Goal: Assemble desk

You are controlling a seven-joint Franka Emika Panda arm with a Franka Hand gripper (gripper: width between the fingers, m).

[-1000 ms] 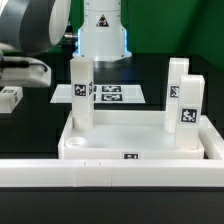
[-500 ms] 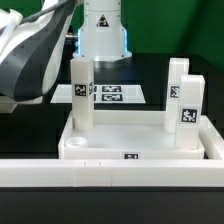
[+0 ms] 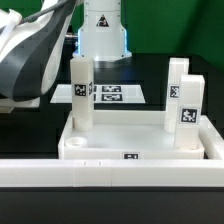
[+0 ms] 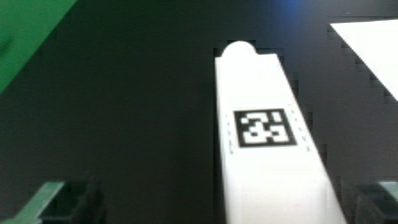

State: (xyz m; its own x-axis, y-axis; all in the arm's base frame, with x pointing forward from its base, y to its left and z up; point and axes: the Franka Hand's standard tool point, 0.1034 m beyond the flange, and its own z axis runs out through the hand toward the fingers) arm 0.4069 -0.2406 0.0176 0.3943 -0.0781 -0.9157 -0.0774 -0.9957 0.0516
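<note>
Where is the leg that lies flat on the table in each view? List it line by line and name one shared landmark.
Wrist view: the lying leg runs lengthwise through the middle of the picture, tag facing up.
Exterior view: only a sliver of it is visible at the left edge, just under the arm; the arm fills the exterior view's left and probably covers the rest.
Shared landmark: the black table.

arm (image 3: 30,60) blurred and cut off at exterior view's left edge, gripper not visible there; wrist view: leg (image 4: 263,140) runs out of frame; fingertips (image 4: 59,200) cropped, dim
</note>
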